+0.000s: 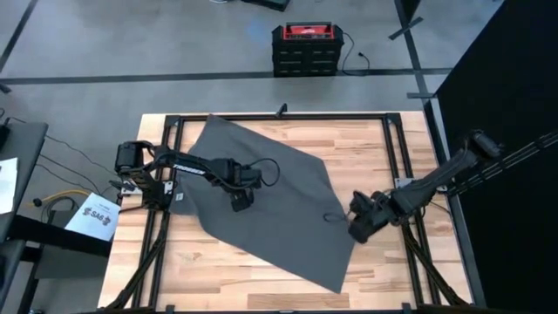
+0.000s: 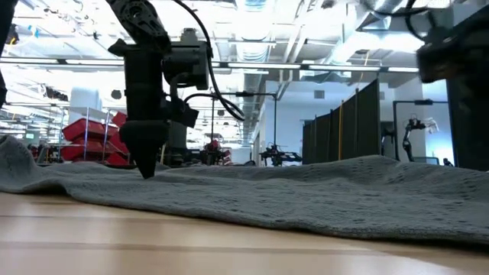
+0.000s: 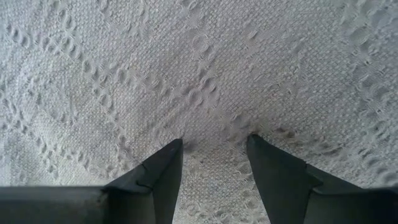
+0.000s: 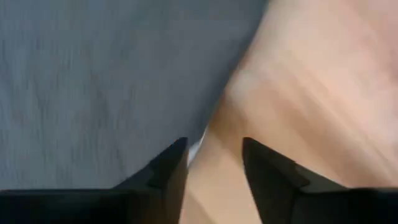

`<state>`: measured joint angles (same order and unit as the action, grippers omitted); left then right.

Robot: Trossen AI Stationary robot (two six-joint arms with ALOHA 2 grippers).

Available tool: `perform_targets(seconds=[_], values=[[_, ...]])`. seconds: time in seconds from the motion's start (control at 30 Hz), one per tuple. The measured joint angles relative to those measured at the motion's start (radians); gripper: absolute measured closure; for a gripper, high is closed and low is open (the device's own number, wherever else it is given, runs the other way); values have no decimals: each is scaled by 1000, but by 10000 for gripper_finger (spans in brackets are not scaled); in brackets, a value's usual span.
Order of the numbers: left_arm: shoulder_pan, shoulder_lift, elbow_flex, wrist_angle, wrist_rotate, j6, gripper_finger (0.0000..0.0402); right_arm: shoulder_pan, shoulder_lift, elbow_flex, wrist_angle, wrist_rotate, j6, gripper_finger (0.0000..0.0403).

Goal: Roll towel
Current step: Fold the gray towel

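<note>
The light wooden surface (image 1: 366, 148) is carrying the dark grey towel (image 1: 270, 205), lying flat, skewed, one corner pointing toward five o'clock.

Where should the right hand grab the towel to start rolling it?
Probably at the towel's right edge, coming in from the bare table side. The cloth lies flat and spread, so only an edge gives the fingers something to pinch. The right hand is already open over that border, one finger over cloth, the other over wood. The left hand, also open, is down on the towel's middle.
</note>
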<state>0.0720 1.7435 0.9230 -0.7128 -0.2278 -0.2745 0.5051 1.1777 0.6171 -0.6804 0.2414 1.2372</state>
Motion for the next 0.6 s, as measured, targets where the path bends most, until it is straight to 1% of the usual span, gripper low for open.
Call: perform_targets(seconds=[0.1,0.17,0.23,0.3,0.37,0.43,0.47,0.53,0.6], values=[[-9,0,0,-1,-10,-7,229,-82,-15,-74,147,-15,-6,203],[-16,0,0,-2,-20,-19,229,-126,-5,-126,267,-76,-44,179],[-20,1,0,-2,-27,-32,229,-164,10,-155,354,-110,-68,163],[-24,1,0,-2,-28,-41,229,-189,21,-160,366,-112,-99,156],[-27,1,0,1,-28,-44,229,-210,30,-160,358,-112,-138,161],[-27,1,0,4,-25,-45,229,-232,47,-160,362,-113,-169,187],[-27,1,0,7,-24,-45,229,-240,62,-160,360,-113,-179,210],[-27,1,0,12,-19,-46,229,-247,103,-154,372,-116,-201,275],[-27,1,0,20,-15,-55,229,-247,143,-130,340,-119,-238,358]])
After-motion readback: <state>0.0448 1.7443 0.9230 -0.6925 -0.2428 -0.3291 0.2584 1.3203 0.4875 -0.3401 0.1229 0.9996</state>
